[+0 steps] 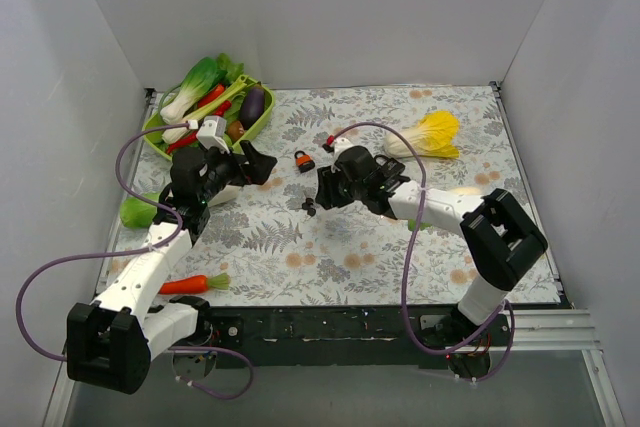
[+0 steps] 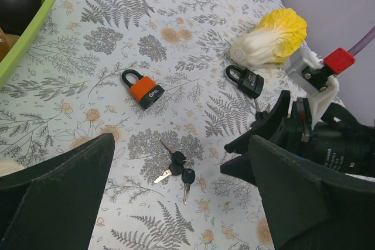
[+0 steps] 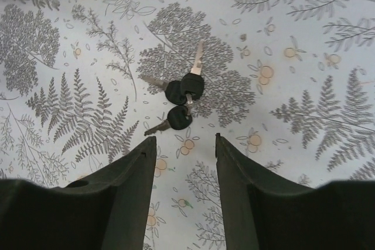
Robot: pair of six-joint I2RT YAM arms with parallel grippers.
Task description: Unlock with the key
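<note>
Orange padlock, fern-print tablecloth

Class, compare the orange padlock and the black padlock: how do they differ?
The orange padlock has an orange body; the black padlock is black all over. The orange padlock lies in the open; the black padlock lies near the cabbage. Both lie flat, shackles closed.

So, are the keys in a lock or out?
Out. The keys lie flat on the mat, apart from the orange padlock and the black padlock.
</note>
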